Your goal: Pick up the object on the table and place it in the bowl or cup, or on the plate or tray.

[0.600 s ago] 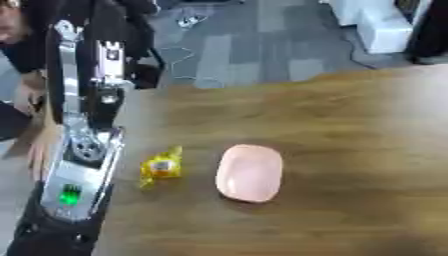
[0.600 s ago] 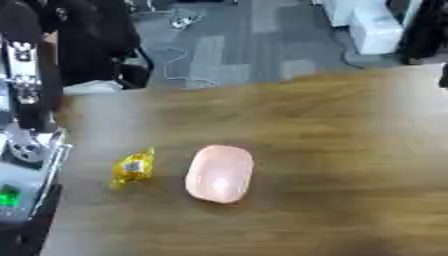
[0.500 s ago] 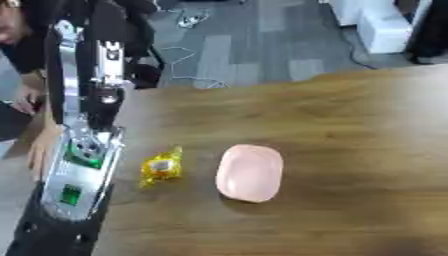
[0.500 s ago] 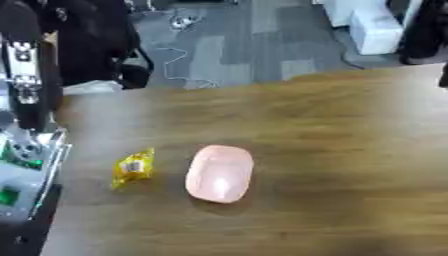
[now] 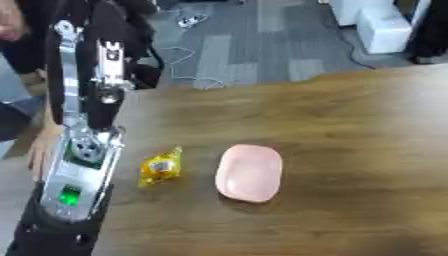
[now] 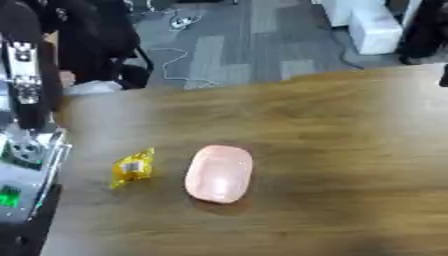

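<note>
A small yellow wrapped packet [image 5: 162, 167] lies on the wooden table [image 5: 350, 125], left of centre. Just to its right sits a pink rounded square dish [image 5: 250, 172], with nothing in it. My left hand [image 5: 102, 100] stands at the left edge of the left eye view, fingers straight and pointing up. It holds nothing and is a hand's width left of the packet and above the table. My silver forearm with a green light [image 5: 68, 196] rises from the lower left corner. A dark tip of my right hand shows at the right edge of the right eye view.
A person's bare hand [image 5: 39, 150] rests at the table's left edge, behind my forearm. Beyond the far table edge are grey floor, cables and white boxes [image 5: 381, 25]. The right half of the table is bare wood.
</note>
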{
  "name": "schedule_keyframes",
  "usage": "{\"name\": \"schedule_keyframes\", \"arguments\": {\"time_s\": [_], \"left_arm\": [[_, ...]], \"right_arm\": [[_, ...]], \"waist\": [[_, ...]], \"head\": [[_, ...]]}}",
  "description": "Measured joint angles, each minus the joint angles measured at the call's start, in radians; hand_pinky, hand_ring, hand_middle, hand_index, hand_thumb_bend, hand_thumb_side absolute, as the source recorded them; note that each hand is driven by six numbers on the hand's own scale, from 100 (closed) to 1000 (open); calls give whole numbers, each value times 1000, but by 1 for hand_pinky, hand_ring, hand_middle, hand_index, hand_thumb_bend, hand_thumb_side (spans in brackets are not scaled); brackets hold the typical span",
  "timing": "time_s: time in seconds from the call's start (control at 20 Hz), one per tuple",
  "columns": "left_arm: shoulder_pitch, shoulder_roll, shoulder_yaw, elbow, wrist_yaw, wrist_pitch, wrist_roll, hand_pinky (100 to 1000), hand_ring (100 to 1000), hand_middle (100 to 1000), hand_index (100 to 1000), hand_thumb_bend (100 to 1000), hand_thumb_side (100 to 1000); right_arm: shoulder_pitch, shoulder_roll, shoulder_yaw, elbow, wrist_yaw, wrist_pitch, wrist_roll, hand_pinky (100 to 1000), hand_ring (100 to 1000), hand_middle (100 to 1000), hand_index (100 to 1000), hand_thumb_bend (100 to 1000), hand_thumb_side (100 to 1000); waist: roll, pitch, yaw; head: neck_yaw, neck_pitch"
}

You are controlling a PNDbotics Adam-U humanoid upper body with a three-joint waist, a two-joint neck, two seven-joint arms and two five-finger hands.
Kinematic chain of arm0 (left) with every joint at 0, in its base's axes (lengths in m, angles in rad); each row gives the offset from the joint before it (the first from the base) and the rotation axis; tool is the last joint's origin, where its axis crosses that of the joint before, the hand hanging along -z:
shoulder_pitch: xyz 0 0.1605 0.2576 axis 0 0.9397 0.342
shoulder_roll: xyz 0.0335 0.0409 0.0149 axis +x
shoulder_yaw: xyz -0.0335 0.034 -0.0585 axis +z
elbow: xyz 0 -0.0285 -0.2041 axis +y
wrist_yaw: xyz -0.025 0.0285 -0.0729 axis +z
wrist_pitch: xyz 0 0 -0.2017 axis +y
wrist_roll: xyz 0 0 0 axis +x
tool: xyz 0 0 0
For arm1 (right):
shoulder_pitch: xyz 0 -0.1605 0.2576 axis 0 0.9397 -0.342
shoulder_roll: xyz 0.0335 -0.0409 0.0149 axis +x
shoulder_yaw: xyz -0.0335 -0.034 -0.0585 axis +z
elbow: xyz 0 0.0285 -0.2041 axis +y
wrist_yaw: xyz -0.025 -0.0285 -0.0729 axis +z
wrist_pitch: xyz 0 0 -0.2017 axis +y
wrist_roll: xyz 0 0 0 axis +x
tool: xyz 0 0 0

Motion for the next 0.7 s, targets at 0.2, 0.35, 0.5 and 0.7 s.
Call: {"name": "schedule_keyframes", "arguments": {"time_s": [0.2,0.35,0.5,0.7], "left_arm": [[6,0,3,0,-27,30,-34,345,532,622,737,248,623],[7,1,5,0,-81,90,-121,331,524,610,702,269,625],[14,3,5,0,-164,155,-286,321,521,601,676,344,620],[15,9,5,0,-282,200,-555,357,559,639,706,546,601]], "right_arm": [[0,0,0,0,4,-1,-1,100,246,341,689,100,1000],[0,0,0,0,5,-1,-1,100,245,339,689,100,1000],[0,0,0,0,8,0,0,100,244,338,689,100,1000],[0,0,0,0,12,0,1,100,242,336,690,100,1000]], "waist": [[0,0,0],[0,0,0],[0,0,0],[0,0,1]], "head": [[0,0],[0,0],[-1,0],[-7,0]]}}
